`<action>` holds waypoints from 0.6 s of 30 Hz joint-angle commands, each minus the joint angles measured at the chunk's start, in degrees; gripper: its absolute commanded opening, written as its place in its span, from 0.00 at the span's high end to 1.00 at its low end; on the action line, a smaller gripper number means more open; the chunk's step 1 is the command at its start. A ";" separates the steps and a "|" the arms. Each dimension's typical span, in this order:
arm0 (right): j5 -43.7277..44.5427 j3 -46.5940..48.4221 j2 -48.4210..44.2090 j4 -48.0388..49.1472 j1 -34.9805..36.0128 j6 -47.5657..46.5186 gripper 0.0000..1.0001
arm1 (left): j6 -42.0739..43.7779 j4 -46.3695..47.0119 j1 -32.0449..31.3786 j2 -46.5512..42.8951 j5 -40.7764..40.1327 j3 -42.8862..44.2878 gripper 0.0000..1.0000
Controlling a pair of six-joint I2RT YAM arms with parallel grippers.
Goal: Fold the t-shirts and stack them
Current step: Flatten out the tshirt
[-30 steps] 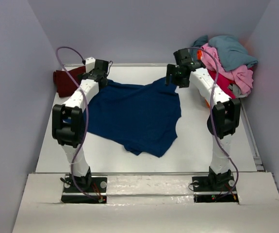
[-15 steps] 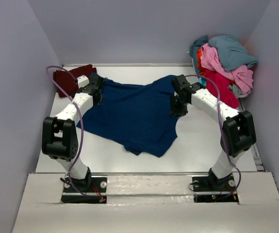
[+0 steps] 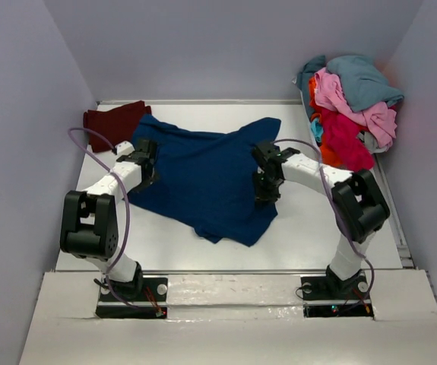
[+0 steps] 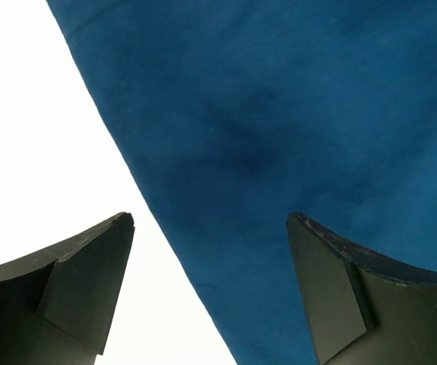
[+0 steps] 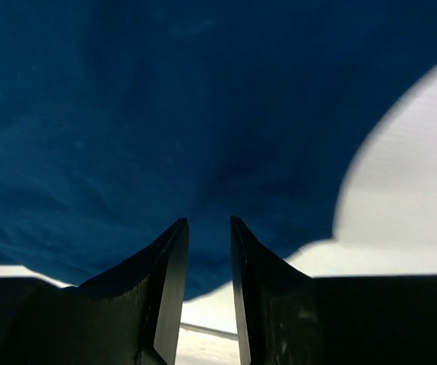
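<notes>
A navy blue t-shirt point(image 3: 203, 179) lies spread and rumpled on the white table point(image 3: 309, 228). My left gripper point(image 3: 146, 173) hovers over the shirt's left edge with its jaws wide open. In the left wrist view that gripper point(image 4: 210, 220) straddles the edge of the blue cloth point(image 4: 294, 114), one finger over bare table point(image 4: 43, 137). My right gripper point(image 3: 267, 190) is low over the shirt's right edge. In the right wrist view its gripper point(image 5: 209, 222) shows a narrow gap, with the blue cloth point(image 5: 165, 99) beyond the tips and nothing seen pinched.
A dark maroon t-shirt point(image 3: 114, 122) lies folded at the back left corner. A heap of teal, pink, red and orange t-shirts point(image 3: 351, 106) sits at the back right. Walls close in the table on three sides.
Both arms have swung down and toward me from the shirt's far corners to its side edges. The right jaws have narrowed from wide to a small gap. The shirt's side edges have shifted inward.
</notes>
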 commanded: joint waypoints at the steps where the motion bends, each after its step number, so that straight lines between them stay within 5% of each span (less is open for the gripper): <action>1: -2.50 3.96 5.75 3.96 4.74 1.79 0.66 | 0.00 2.88 2.33 0.05 0.71 -1.82 0.06; 10: -4.09 3.28 9.54 5.11 7.73 2.49 0.70 | 1.06 4.02 2.86 2.33 1.67 -1.82 0.06; 14: -4.08 -0.41 8.05 5.19 7.74 3.46 0.72 | 1.50 5.08 5.40 5.75 8.17 -2.78 0.06; 18: -3.30 -5.33 4.10 5.11 7.74 4.69 0.72 | 2.11 7.62 6.20 6.64 11.77 -4.63 0.17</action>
